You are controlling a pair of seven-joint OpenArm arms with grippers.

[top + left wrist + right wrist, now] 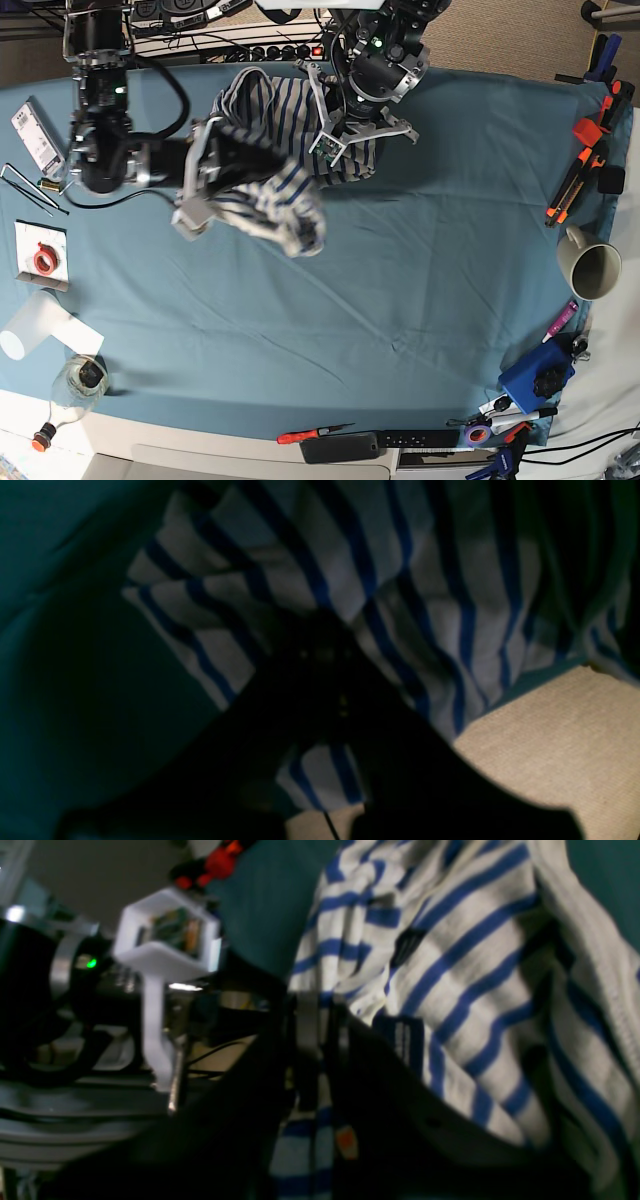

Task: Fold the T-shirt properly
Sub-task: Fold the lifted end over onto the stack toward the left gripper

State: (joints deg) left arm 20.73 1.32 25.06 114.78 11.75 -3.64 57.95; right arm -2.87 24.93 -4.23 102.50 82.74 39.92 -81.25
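We are gripping the T-shirt (270,160) with our left end effector (320,655) and right end effector (310,1025), lifting it bunched above the desk (420,260), likely to shake it flat

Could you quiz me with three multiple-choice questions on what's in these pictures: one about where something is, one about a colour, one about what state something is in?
1. Where does the mug sit?
A. near the table's right edge
B. in the middle
C. under the T-shirt

2. What colour are the stripes on the T-shirt?
A. red
B. blue
C. green

3. How is the T-shirt right now?
A. folded flat
B. spread out smooth
C. bunched up, lifted by both hands

Answers:
1. A: the base view shows it at the right edge of the tablecloth.
2. B: blue on white in every view.
3. C: the left hand and right hand each pinch cloth, which hangs crumpled between them.
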